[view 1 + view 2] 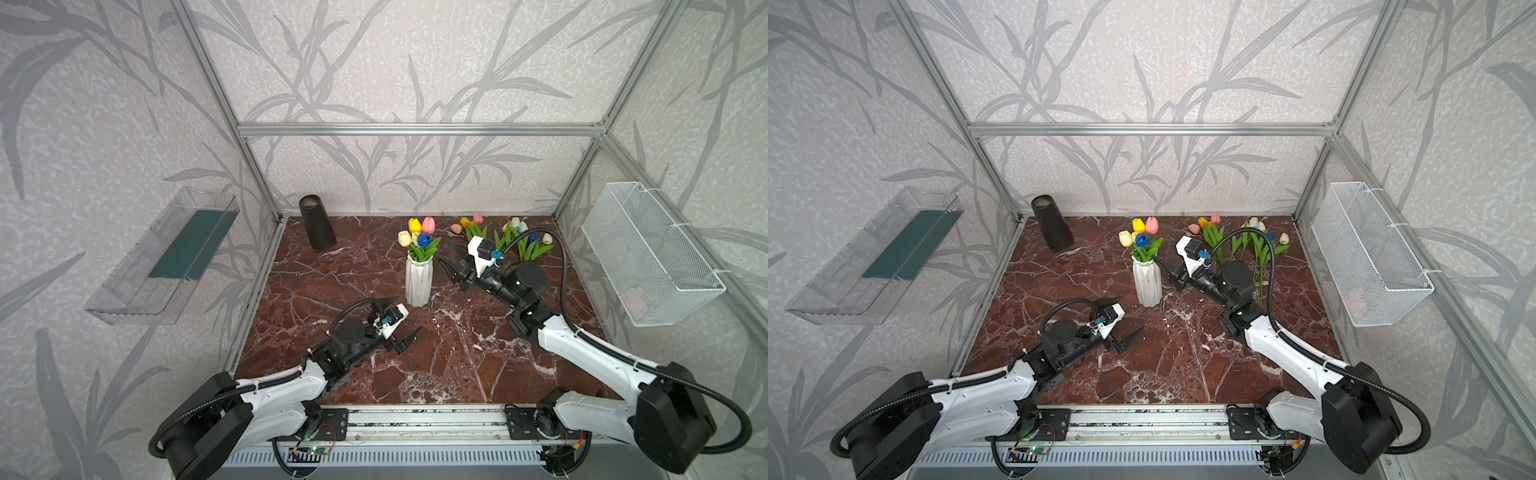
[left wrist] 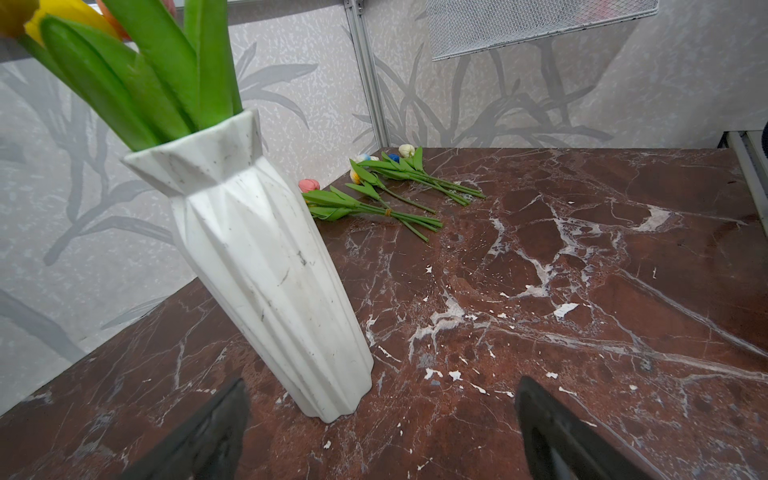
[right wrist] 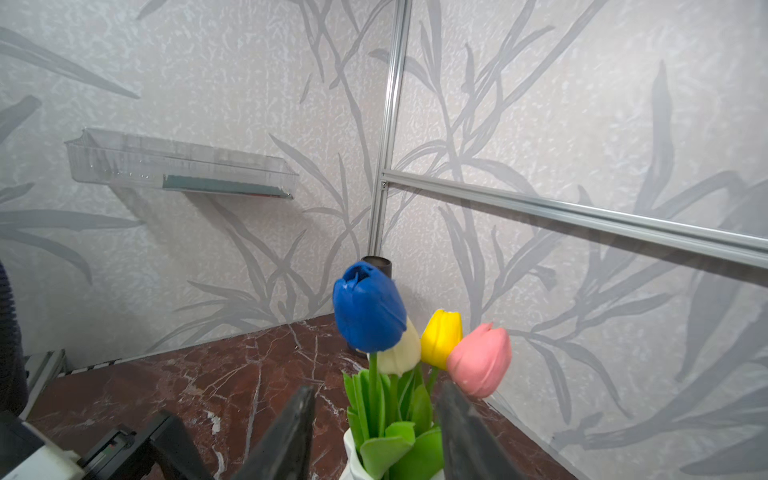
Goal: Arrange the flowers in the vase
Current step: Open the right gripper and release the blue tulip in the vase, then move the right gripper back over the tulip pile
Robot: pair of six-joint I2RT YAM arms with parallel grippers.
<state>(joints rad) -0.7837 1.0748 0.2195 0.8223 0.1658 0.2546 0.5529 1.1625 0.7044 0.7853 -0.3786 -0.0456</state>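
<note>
Left hand point(image 2: 382, 386), jaws wide and empty, sits low over the tabletop point(image 1: 457, 353) just beside the white vase point(image 1: 418, 278), likely to steady it. Right hand point(image 3: 378, 388) straddles the leaves point(image 3: 390, 440) at the vase mouth, jaws parted, gripping nothing. Five tulips point(image 1: 419, 237) stand inside; more flowers point(image 1: 536, 248) lie loose beyond, awaiting pickup.

black cup point(image 1: 318, 224), perhaps; clear bin point(image 1: 137, 286); wire basket point(image 1: 648, 257)
</note>
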